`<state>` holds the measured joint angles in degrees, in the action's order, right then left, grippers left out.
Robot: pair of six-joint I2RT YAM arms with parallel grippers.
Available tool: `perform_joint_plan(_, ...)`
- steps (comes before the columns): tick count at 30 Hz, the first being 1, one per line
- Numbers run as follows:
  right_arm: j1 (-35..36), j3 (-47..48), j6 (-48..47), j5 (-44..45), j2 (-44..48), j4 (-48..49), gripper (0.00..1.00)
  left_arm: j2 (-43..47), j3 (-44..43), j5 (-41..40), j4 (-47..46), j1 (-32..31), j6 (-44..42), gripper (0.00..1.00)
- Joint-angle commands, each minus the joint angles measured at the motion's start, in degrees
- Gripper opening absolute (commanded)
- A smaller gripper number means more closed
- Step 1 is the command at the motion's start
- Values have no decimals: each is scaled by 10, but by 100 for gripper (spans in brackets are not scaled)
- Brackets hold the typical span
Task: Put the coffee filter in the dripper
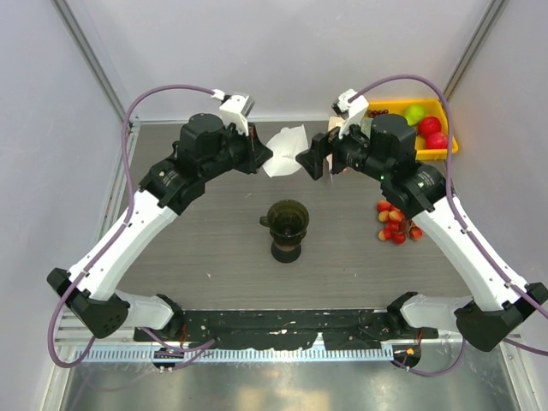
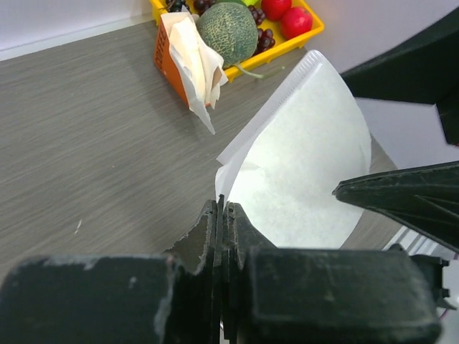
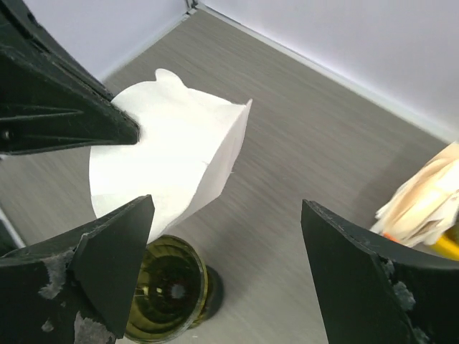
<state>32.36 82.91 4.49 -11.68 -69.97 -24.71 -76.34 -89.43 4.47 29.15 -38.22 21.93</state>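
The coffee filter, a thin white paper cone, hangs in the air above the table's far middle. My left gripper is shut on its left edge. In the left wrist view the jaws press together on the paper. My right gripper is open just to the right of the filter, with nothing held. In the right wrist view its fingers stand wide apart and the filter sits by the left one. The dark olive dripper stands upright below, mouth up.
An orange-edged pack of white papers stands at the back right beside a yellow tray holding fruit. A green melon lies in that tray. Small red and yellow fruits lie on the table right of the dripper.
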Motion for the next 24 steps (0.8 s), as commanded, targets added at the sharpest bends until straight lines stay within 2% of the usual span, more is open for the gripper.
perform_joint_plan(1, 23, 59, -172, 3, 4, -42, 90, -1, -6, 11, 2, -11, -81, 0)
perform_joint_plan(6, 59, 88, -235, 19, -6, -84, 89, -7, -14, 29, 17, -20, -135, 0)
perform_joint_plan(9, 74, 88, -251, 33, -7, -84, 85, -7, -15, 43, 20, -28, -167, 0)
perform_joint_plan(18, 77, 83, -289, 71, -27, -88, 79, 16, -3, 56, 11, -45, -238, 0)
perform_joint_plan(20, 77, 83, -284, 72, -29, -88, 66, 22, 0, 59, 10, -48, -247, 0)
perform_joint_plan(21, 77, 83, -279, 69, -31, -87, 56, 23, 1, 52, 8, -48, -247, 0)
perform_joint_plan(22, 77, 83, -272, 68, -31, -87, 52, 24, 3, 44, 6, -48, -244, 0)
perform_joint_plan(23, 77, 84, -268, 62, -31, -90, 41, 27, 5, 38, 0, -48, -239, 0)
perform_joint_plan(24, 79, 84, -259, 59, -32, -91, 36, 29, 8, 33, -3, -48, -235, 0)
